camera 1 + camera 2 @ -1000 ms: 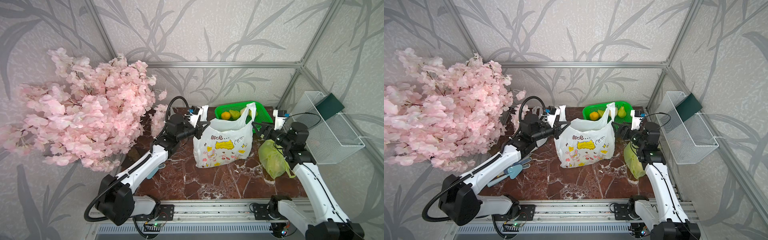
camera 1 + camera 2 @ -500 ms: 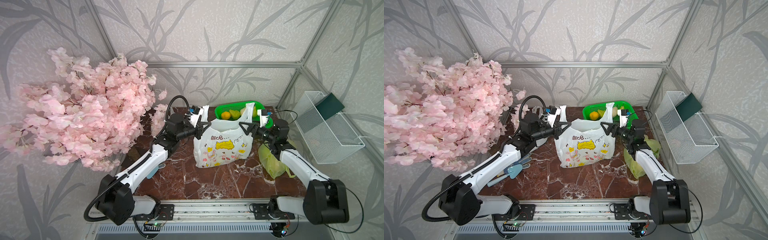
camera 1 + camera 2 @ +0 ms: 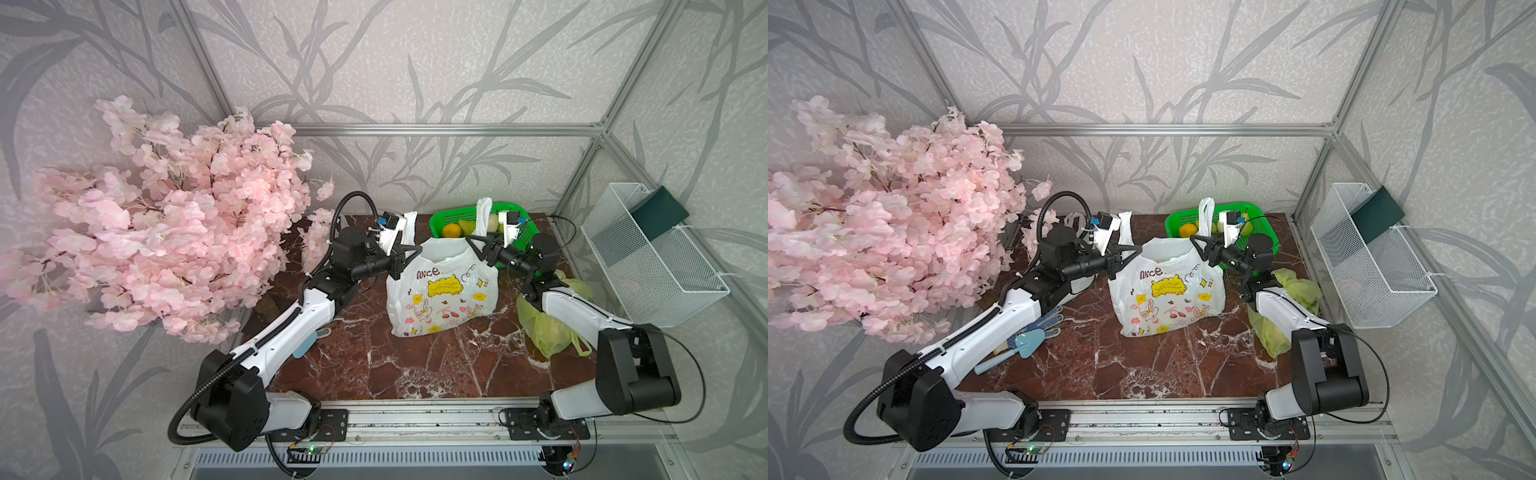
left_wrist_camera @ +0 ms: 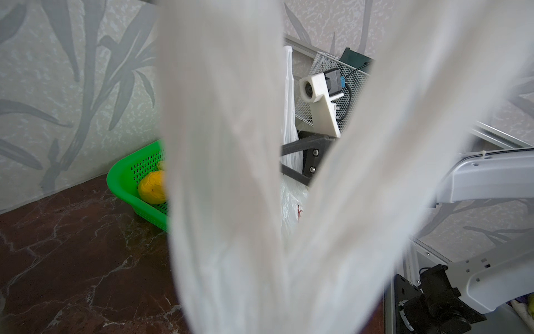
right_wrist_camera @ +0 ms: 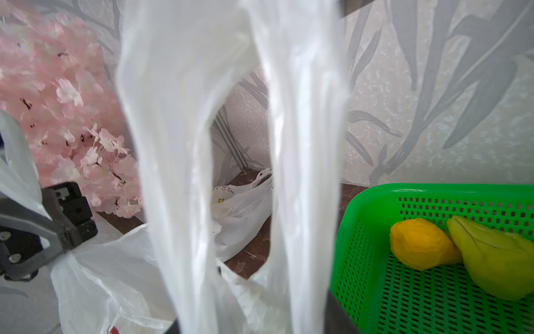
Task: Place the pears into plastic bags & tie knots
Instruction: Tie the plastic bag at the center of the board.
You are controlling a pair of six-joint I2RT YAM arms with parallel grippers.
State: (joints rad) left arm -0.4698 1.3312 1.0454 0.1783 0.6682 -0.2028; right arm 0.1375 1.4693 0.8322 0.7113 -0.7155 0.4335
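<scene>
- My left claw (image 3: 409,254) is pinched tight on one handle (image 3: 409,222) of the white bag (image 3: 440,299).
- My right claw (image 3: 473,245) sits at the other handle (image 3: 482,212); whether it grips, I cannot tell.

Upright white cartoon-print bag (image 3: 1167,299) between left gripper (image 3: 1134,250) and right gripper (image 3: 1196,243), green basket (image 3: 1262,212) behind

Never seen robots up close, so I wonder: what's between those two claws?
The white cartoon-print bag: its open top spans the gap between the left gripper and the right gripper, one at each handle. Both top views show it.
</scene>
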